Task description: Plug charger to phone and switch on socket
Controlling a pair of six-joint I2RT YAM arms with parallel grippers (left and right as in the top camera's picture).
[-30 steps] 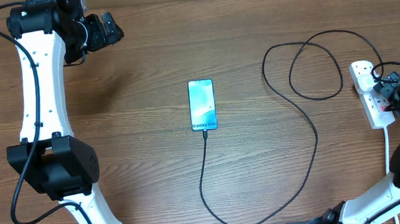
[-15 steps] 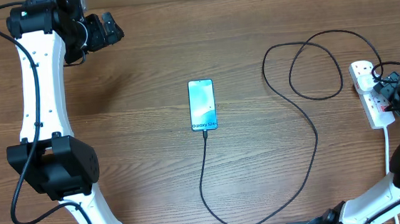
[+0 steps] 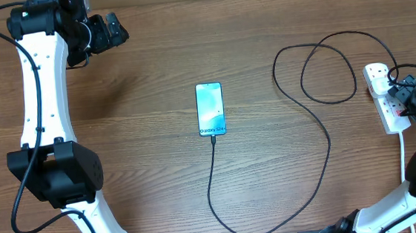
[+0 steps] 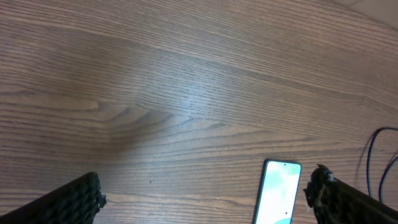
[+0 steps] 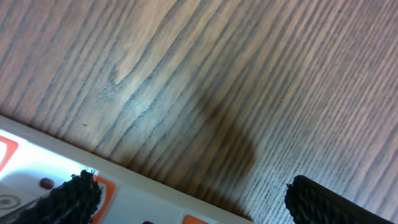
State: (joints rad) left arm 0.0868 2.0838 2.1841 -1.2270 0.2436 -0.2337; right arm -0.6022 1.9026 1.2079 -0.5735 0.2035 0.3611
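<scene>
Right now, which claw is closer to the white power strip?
The right. The right gripper hangs over the power strip at the right edge of the table, jaws open. The left gripper sits at the far-left back corner, across the whole table.

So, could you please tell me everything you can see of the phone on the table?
The phone is a slim rectangular smartphone with a light blue-teal screen and a white band with small dark lettering at its near end. It lies flat and face up near the middle of the wooden table, its long side running away from the robot. The thin black charger cable meets its near short edge and looks plugged in. Nothing else touches it.
</scene>
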